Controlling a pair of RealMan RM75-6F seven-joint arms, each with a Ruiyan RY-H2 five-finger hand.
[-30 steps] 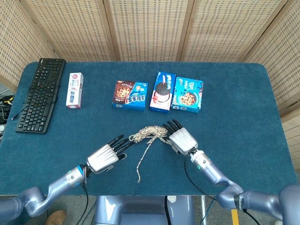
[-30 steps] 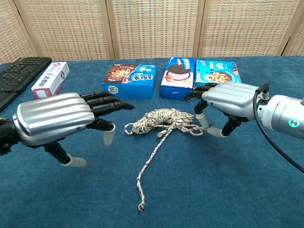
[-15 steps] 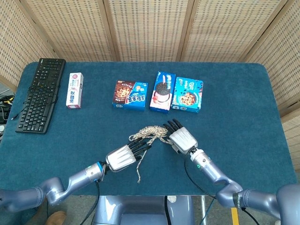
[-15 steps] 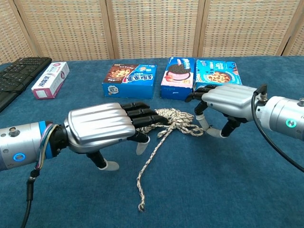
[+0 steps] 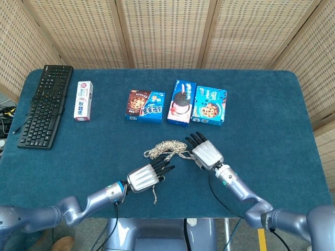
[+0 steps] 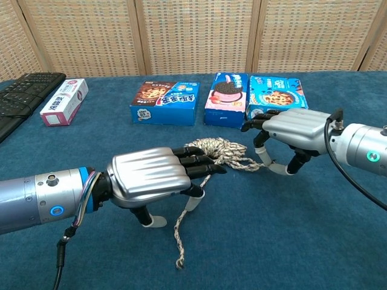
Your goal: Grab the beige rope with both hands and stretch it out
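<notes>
The beige rope point(image 5: 166, 146) lies on the blue table as a loose bundle, with one tail running toward the front edge. In the chest view the rope point(image 6: 214, 147) is a heap in the middle, and its tail passes under my left hand point(image 6: 151, 178). In the head view that left hand point(image 5: 142, 178) hovers palm-down over the tail with fingers stretched forward, holding nothing. My right hand point(image 5: 207, 154) sits just right of the bundle. In the chest view the right hand point(image 6: 296, 125) has its fingers slightly curled, its thumb and index finger pinching the rope's right end.
Behind the rope stand three snack boxes in a row: a brown one point(image 5: 145, 105), a blue biscuit box point(image 5: 181, 101) and a blue cookie box point(image 5: 210, 104). A white toothpaste box point(image 5: 83, 100) and a black keyboard point(image 5: 45, 104) lie at the far left.
My left hand has moved right from beside the rope to over its tail. My right hand has shifted slightly to the right. The rope's right end has been drawn slightly right.
</notes>
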